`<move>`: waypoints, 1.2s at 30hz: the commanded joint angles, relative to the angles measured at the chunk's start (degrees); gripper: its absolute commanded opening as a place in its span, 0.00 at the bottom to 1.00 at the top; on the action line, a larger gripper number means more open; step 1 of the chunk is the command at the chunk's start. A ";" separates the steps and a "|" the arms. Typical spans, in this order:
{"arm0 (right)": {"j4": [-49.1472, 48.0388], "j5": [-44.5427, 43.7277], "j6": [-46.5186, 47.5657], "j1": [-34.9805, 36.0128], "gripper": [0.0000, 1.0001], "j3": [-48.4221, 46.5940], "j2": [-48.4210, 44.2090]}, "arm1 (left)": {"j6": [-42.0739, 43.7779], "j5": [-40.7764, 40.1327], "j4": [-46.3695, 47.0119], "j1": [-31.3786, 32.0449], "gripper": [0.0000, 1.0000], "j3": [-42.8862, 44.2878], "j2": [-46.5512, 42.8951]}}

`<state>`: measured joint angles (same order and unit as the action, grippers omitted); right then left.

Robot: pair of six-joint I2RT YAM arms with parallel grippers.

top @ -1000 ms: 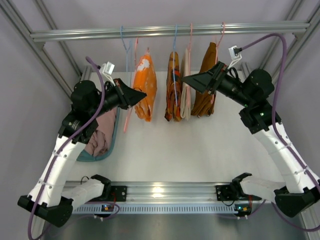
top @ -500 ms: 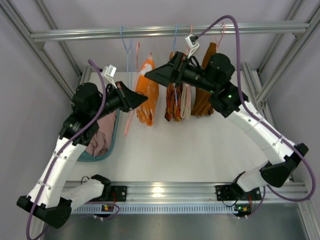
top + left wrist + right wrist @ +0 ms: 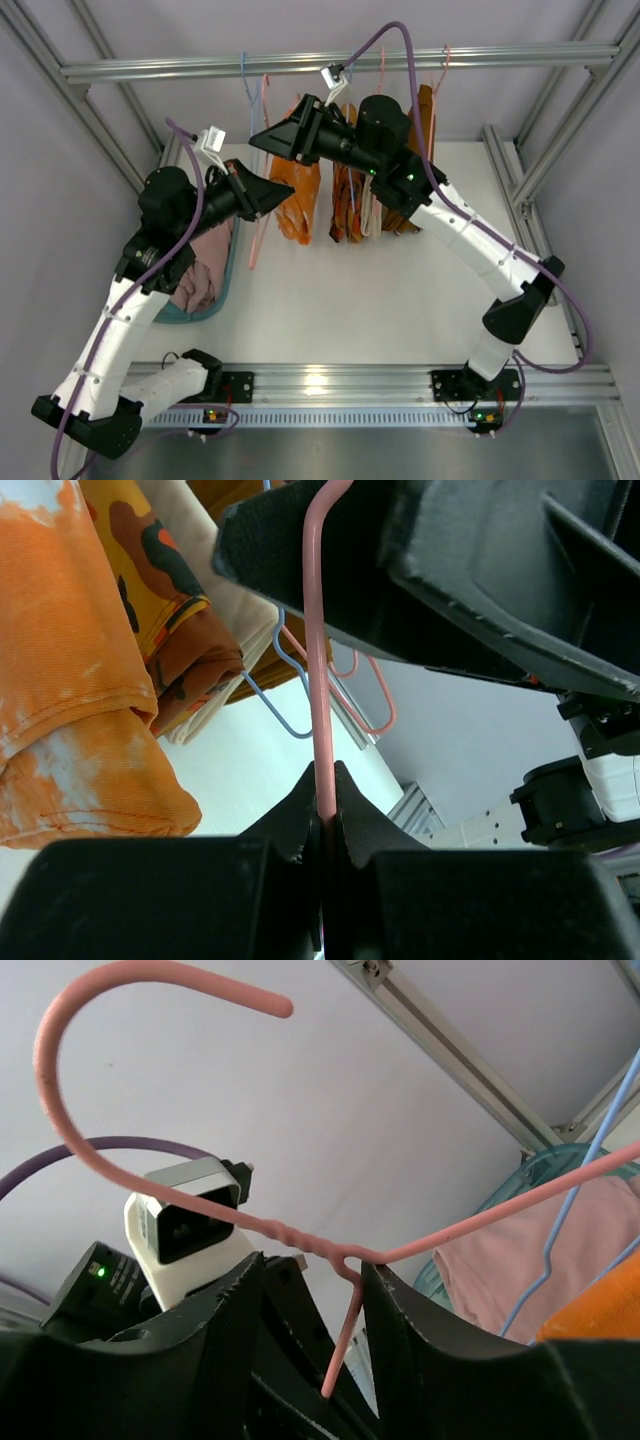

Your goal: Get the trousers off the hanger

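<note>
Left gripper (image 3: pixel 325 792) is pinching the upright pink hanger (image 3: pixel 315 680), parted right gripper (image 3: pixel 312 1282) straddling its neck beside orange trousers (image 3: pixel 70 680).

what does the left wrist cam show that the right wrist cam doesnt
Only left wrist: the left gripper shut on the pink hanger, plus the patterned garment and cream garment.
Only right wrist: the hanger's hook and its twisted neck, which sits in the open right gripper; also the pink trousers in a teal basket.
Both: the pink hanger, a blue hanger and the orange trousers.
</note>
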<state>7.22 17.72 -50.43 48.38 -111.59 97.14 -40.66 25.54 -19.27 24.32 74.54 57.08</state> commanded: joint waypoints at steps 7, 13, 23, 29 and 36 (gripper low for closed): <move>0.16 -3.74 -3.53 2.42 0.41 -5.66 4.46 | 2.17 0.39 17.51 1.17 0.00 4.29 -2.76; -0.98 -3.30 -4.50 2.77 0.35 -6.44 5.42 | 2.26 -0.05 17.86 1.87 0.00 3.94 -2.32; -1.95 -2.16 -3.88 3.48 0.00 -5.92 4.20 | 9.26 -1.29 13.30 4.86 0.45 3.85 -1.53; -2.21 -0.31 -2.91 2.60 0.00 -1.44 -1.16 | 26.41 -5.05 7.67 4.78 0.73 4.82 -7.75; -2.74 1.53 -2.65 2.33 0.00 3.22 -7.14 | 36.44 -15.86 2.84 4.78 0.75 5.18 -15.59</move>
<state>11.20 17.56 -54.85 50.76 -107.31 97.06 -11.77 15.35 -18.41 28.95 77.62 44.93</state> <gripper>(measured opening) 0.086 0.744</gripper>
